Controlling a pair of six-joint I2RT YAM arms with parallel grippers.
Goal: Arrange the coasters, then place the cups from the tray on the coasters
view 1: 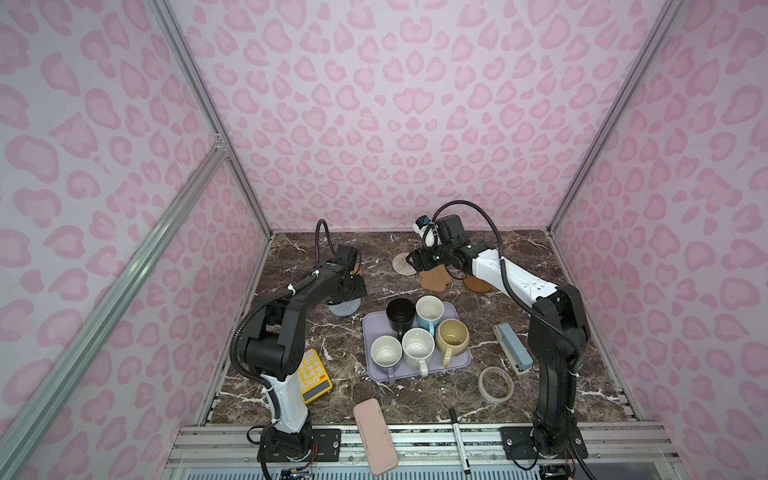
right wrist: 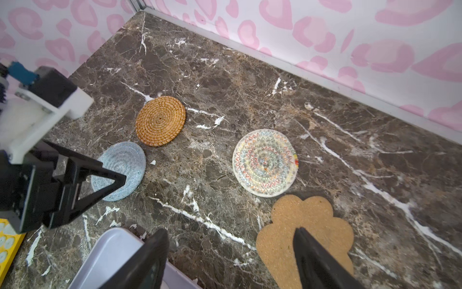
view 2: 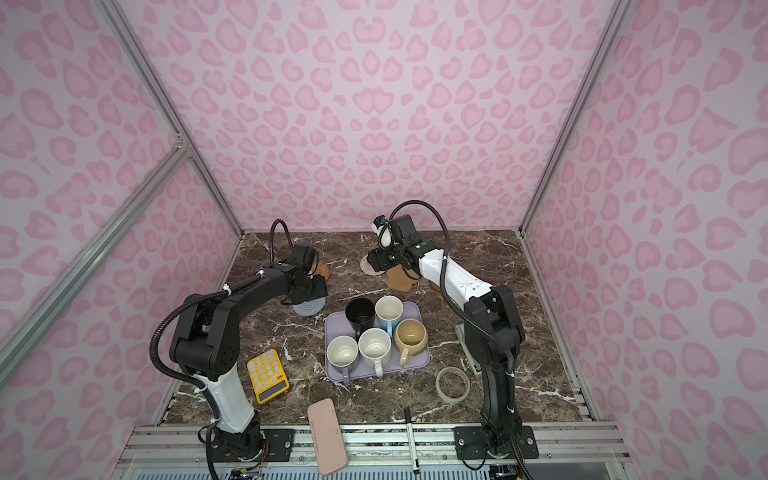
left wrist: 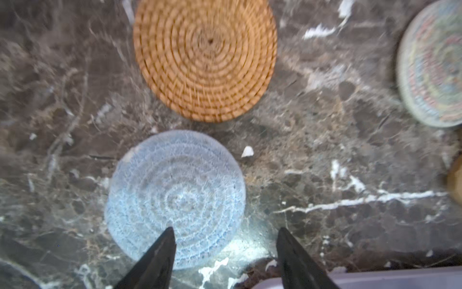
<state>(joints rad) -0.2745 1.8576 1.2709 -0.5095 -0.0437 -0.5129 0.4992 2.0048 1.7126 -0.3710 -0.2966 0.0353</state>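
While all five cups [view 1: 417,347] are sitting on the tray [view 1: 455,365] at frame centre, the coasters [right wrist: 160,120] are lying spread above it. All fingers [left wrist: 160,255] are standing apart, empty: left gripper [left wrist: 225,231] hovering over the grey-blue coaster [left wrist: 175,197], right gripper [right wrist: 231,230] over the paw coaster [right wrist: 305,225]. Cup placement is awaiting execution.

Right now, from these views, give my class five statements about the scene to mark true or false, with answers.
1. All five mugs stand on the tray. True.
2. The left gripper holds the blue coaster. False: its jaws are open above the coaster, which lies flat on the table.
3. The paw coaster lies on the tray. False: it lies on the table.
4. The black mug is upright. True.
5. The tape ring sits on a coaster. False: it lies on the bare table, right of the tray in both top views.
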